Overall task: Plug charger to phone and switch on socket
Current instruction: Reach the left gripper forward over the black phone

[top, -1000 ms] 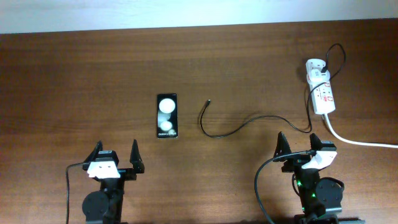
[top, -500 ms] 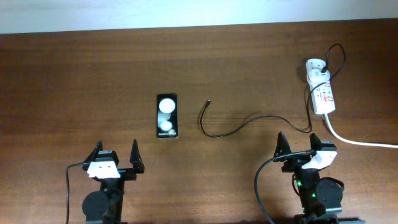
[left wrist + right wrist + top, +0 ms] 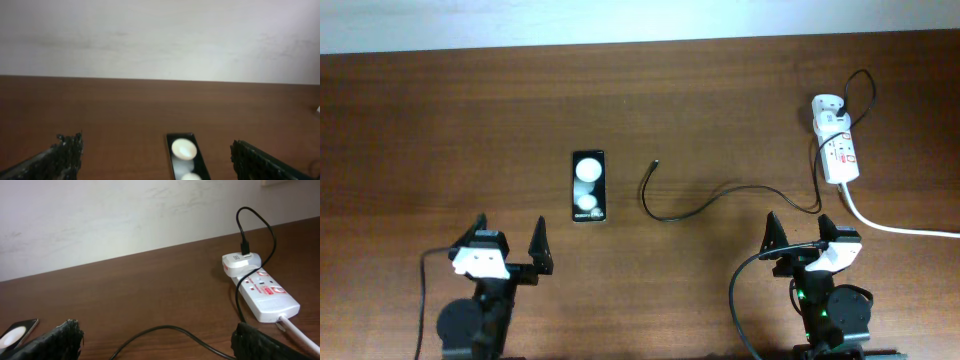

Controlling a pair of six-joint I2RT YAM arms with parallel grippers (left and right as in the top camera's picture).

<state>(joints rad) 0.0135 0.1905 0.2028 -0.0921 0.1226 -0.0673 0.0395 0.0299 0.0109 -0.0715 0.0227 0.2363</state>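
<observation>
The black phone (image 3: 588, 186) lies flat mid-table, screen up with two white reflections; it also shows in the left wrist view (image 3: 186, 159) and at the edge of the right wrist view (image 3: 17, 332). The thin black charger cable (image 3: 705, 203) curves from its connector tip (image 3: 655, 163) to the white adapter on the socket strip (image 3: 837, 145), which also shows in the right wrist view (image 3: 262, 290). My left gripper (image 3: 509, 248) is open and empty, near and left of the phone. My right gripper (image 3: 800, 232) is open and empty, with the cable (image 3: 165, 330) just ahead.
A thick white cord (image 3: 900, 226) runs from the power strip off the right edge. A pale wall (image 3: 160, 35) stands behind the table's far edge. The wooden table (image 3: 440, 130) is bare at the left.
My left arm has shifted slightly left and turned a little, its gripper staying open. The right arm, phone and cable have not moved.
</observation>
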